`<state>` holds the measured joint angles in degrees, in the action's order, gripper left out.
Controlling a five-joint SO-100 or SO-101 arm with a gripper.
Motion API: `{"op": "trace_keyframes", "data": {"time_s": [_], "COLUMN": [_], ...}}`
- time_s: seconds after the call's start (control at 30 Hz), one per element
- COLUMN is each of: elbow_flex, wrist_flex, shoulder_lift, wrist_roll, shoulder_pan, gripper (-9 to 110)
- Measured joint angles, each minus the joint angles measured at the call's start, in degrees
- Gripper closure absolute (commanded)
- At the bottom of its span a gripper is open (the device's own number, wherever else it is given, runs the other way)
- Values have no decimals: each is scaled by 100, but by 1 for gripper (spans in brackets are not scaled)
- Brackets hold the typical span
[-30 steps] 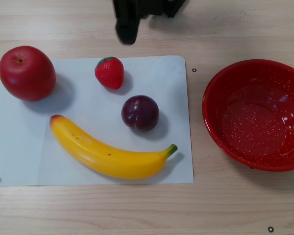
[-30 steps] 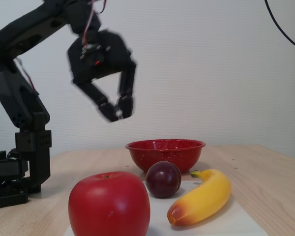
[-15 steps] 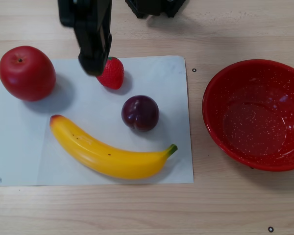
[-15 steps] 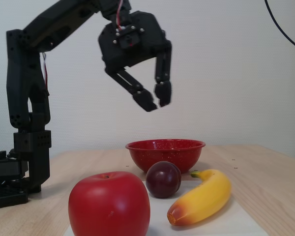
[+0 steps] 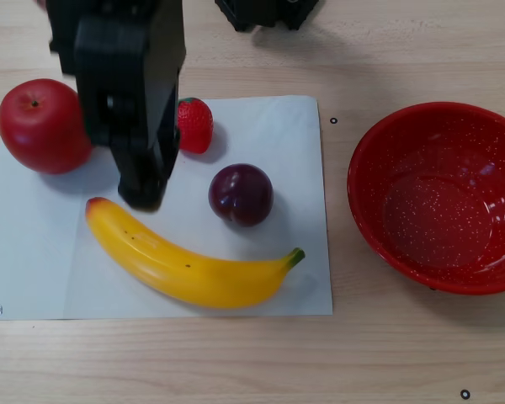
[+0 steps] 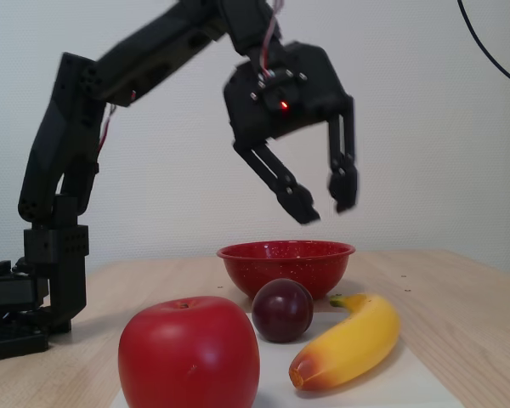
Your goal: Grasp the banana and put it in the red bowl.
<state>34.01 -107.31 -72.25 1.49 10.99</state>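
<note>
The yellow banana (image 5: 185, 273) lies on a white sheet, its orange-red end toward the apple and its green stem toward the red bowl (image 5: 379, 244). The bowl stands empty on the table to the right of the sheet. My black gripper (image 5: 141, 189) hangs over the sheet, its tip just above the banana's orange-red end in the other view. In the fixed view the gripper (image 6: 325, 208) is open and empty, high in the air above the banana (image 6: 353, 340) and in front of the bowl (image 6: 285, 263).
A red apple (image 5: 42, 126), a strawberry (image 5: 195, 124) and a dark plum (image 5: 241, 194) share the white sheet (image 5: 34, 261) with the banana. The arm hides part of the apple and strawberry. The arm's base (image 6: 34, 289) stands at the table's far side.
The open gripper has swung out from over the strawberry to above the banana's orange-red end, moving right in the fixed view. The fruits and bowl have not moved.
</note>
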Motion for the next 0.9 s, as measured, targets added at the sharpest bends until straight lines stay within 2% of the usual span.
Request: {"op": "trace_keyframes", "data": {"time_s": [0.33,0.7,0.9], "elbow_flex": [-580,-1143,-1327], "wrist_flex": [0,0,0], "shoulder_lift": [932,1854,2127], "wrist_roll": [299,325,316], "shoulder_pan": [-316,-387,-369], "gripper": [84,61,55]}}
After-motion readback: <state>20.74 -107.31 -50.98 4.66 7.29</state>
